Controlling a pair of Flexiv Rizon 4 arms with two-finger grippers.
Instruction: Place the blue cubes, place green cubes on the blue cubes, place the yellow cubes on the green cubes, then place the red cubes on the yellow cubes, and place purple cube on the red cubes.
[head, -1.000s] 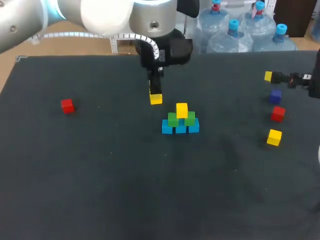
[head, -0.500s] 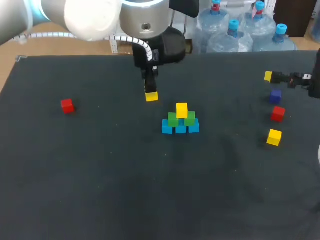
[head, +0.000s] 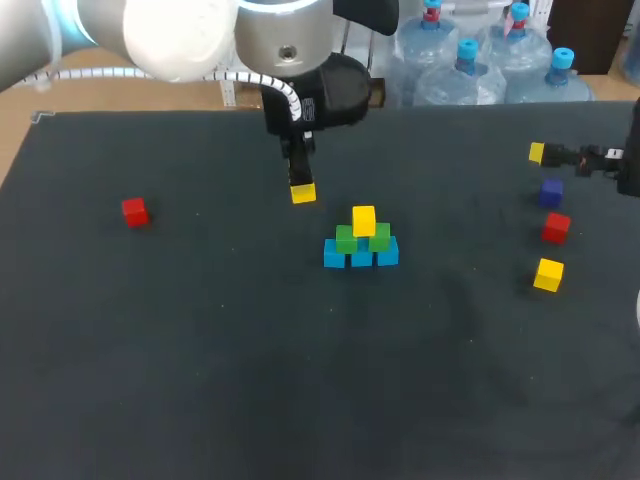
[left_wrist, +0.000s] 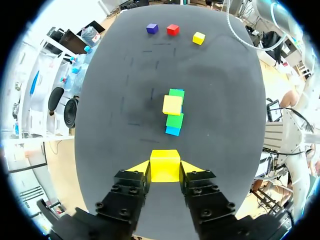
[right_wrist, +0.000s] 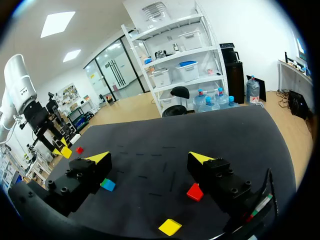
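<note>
At mid-table stands a small pyramid: three blue cubes (head: 335, 255) in a row, two green cubes (head: 346, 239) on them, one yellow cube (head: 364, 220) on top. My left gripper (head: 303, 190) hangs just behind and left of it, shut on another yellow cube (left_wrist: 165, 165); the stack (left_wrist: 173, 112) lies ahead of the fingers. My right gripper (right_wrist: 150, 157) stands open and empty at the table's right edge (head: 540, 155). Below it lie a purple cube (head: 551, 190), a red cube (head: 556, 228) and a yellow cube (head: 548, 274). Another red cube (head: 134, 211) sits far left.
The dark table (head: 250, 370) is bare across its front half and between the pyramid and the cubes at the right. From the right wrist, the red cube (right_wrist: 194, 192) and yellow cube (right_wrist: 170, 226) lie under the open fingers.
My left gripper, holding the yellow cube, has shifted a little up and to the left in the head view, then held still. The right arm has not moved.
</note>
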